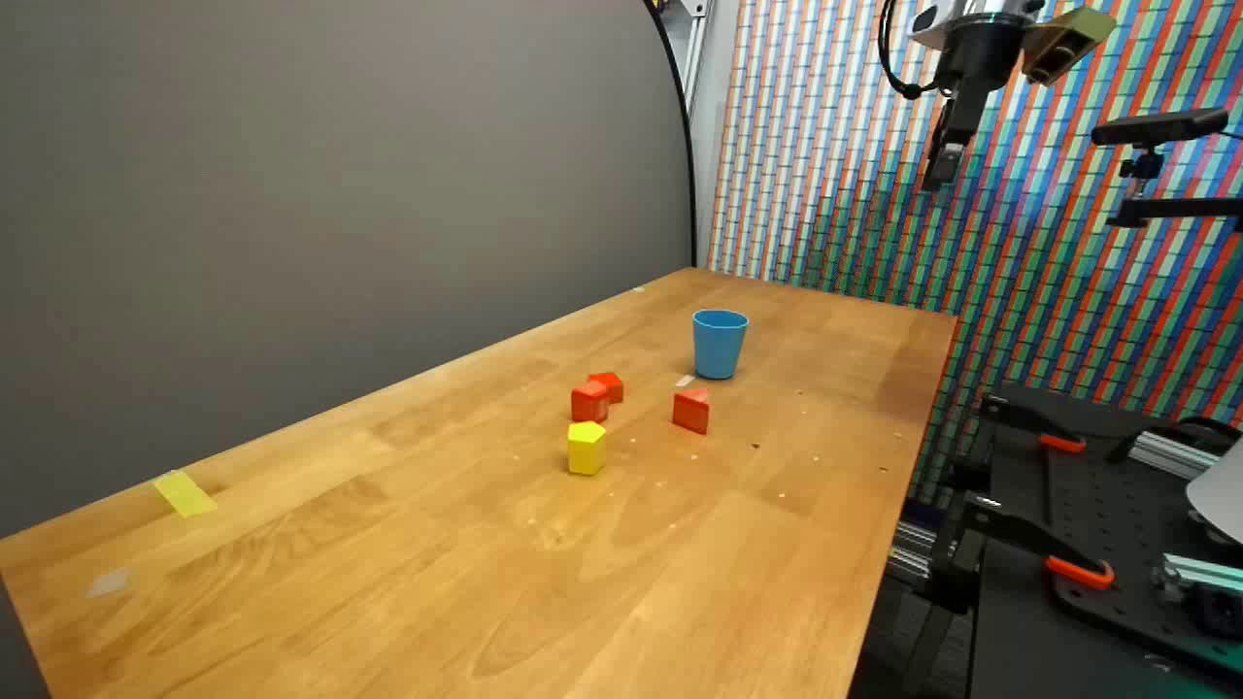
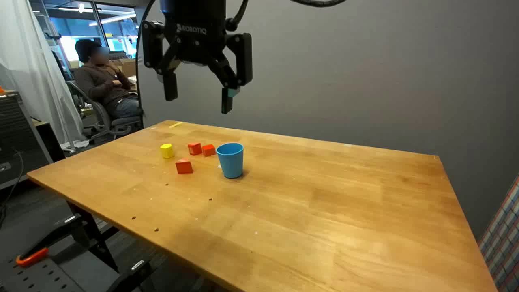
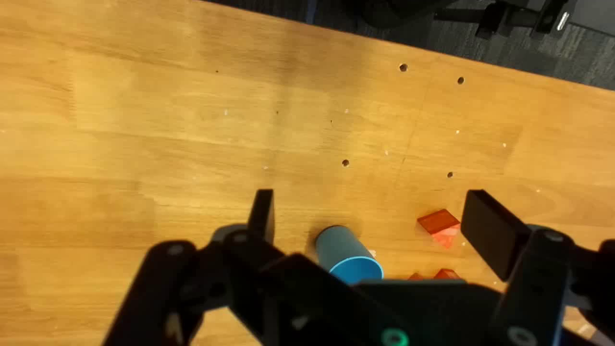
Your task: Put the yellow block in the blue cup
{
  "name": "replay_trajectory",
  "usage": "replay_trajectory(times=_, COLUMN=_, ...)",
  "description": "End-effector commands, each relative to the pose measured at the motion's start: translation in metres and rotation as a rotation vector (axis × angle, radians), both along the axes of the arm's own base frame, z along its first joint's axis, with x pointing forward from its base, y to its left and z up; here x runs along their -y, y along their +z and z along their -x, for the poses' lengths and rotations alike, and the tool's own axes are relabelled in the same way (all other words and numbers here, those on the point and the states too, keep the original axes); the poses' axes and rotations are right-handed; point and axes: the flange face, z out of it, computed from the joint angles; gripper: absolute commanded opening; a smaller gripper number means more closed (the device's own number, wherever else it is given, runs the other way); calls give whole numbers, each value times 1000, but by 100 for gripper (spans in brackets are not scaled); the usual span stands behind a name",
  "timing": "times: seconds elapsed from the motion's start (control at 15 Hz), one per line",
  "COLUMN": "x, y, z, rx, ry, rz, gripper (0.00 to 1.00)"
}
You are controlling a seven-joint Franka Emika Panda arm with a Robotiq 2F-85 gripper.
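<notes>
wrist view: the gripper (image 3: 372, 216) is spread wide, its two fingers (image 3: 491, 233) well apart above the wooden table (image 3: 144, 134), and its dark body covers part of the blue cup (image 3: 341, 247). in both exterior views the cup stands upright, and the yellow block (image 1: 587, 449) rests on the table, well apart from the cup. two red blocks (image 1: 589, 401) (touching or just beside each other, i cannot tell) sit near the yellow block; a third red block (image 1: 691, 412) lies apart from that pair.
</notes>
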Motion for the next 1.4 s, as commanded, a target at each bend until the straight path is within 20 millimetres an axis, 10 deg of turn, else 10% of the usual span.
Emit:
replay_trajectory(times=0.0, x=0, y=1, z=-1, rx=1, ry=0, rz=1, gripper=100)
replay_trajectory(times=0.4, x=-14, y=-1, z=-24, rx=-27, ry=-31, rz=21, gripper=100)
replay_trajectory(times=0.8, x=-145, y=-37, z=-113, rx=-94, ry=135, rz=108, gripper=100)
replay_trajectory(times=1.33, x=-304, y=-143, z=-198, rx=-200, ry=414, rz=134, gripper=100)
